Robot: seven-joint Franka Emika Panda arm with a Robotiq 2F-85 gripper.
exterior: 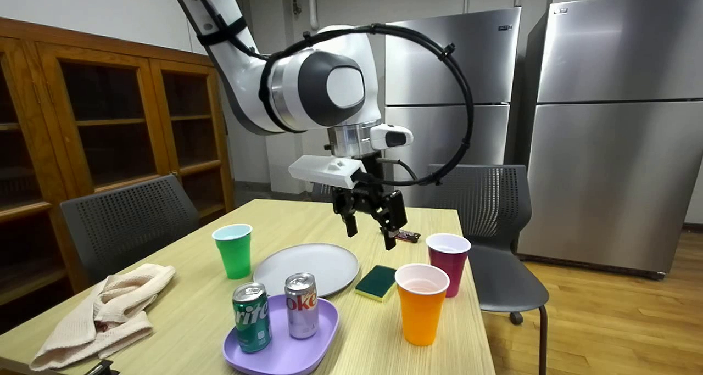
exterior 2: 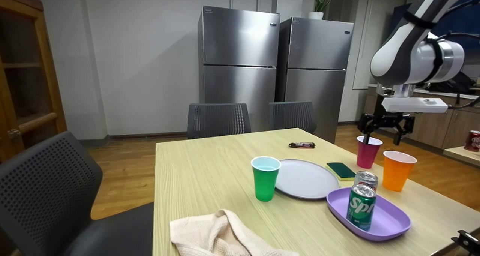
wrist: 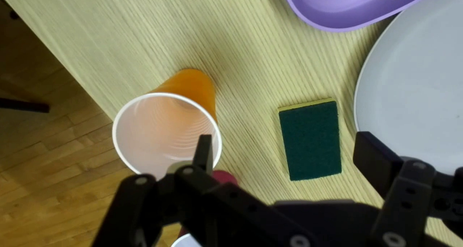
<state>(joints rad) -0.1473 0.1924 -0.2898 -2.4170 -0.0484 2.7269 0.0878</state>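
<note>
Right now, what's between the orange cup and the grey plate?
The green-and-yellow sponge lies flat on the table between the orange cup and the grey plate, touching neither. The wrist view shows it.

The arm is slanting down from above, bending above the wrist, which is pointing downward; below it the gripper is hanging, its jaws standing well apart.

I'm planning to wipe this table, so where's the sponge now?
In both exterior views, the sponge lies on the table, right of the grey plate and left of the orange cup.
</note>
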